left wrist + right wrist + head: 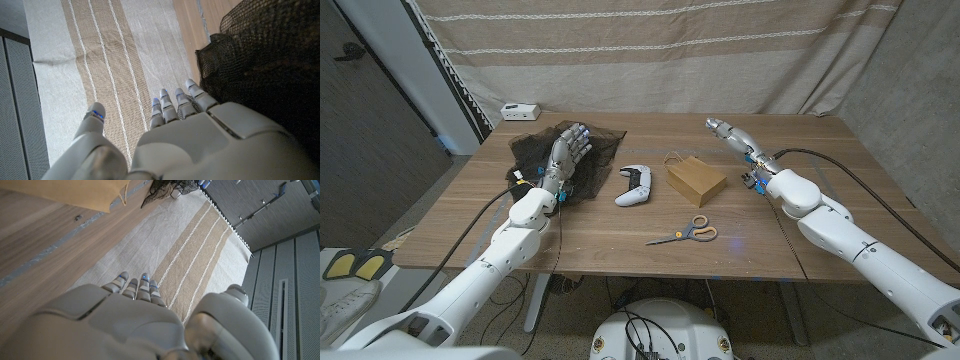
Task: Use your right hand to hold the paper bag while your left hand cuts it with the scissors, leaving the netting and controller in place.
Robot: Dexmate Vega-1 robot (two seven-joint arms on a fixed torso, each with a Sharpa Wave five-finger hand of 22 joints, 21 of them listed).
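Black netting [567, 156] beside white controller [634, 185]

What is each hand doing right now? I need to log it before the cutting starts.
Left hand: open, holding nothing, over the netting.
Right hand: open, holding nothing, apart from the paper bag.
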